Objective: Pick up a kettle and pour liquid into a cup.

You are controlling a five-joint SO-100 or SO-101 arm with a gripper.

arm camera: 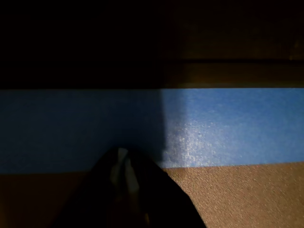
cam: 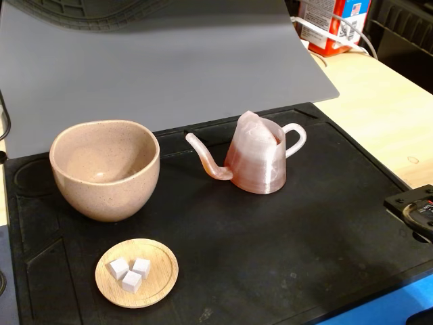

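The translucent pink kettle (cam: 257, 159) stands upright on the black mat (cam: 270, 257), spout pointing left toward the cup and white loop handle (cam: 295, 140) on the right. Its spout and lower body look reddish-brown, as of liquid inside. The beige-pink speckled cup (cam: 105, 169) stands left of the kettle, and no liquid shows in it. My gripper (arm camera: 124, 172) shows only in the wrist view, at the bottom edge. Its dark fingers are together and hold nothing, over a blue strip and brown surface. Neither kettle nor cup is in that view.
A small wooden dish (cam: 137, 273) with three white cubes lies in front of the cup. A black arm part (cam: 414, 208) sits at the mat's right edge. A grey sheet (cam: 169, 61) rises behind, and a red-and-white carton (cam: 331, 24) stands at the back right.
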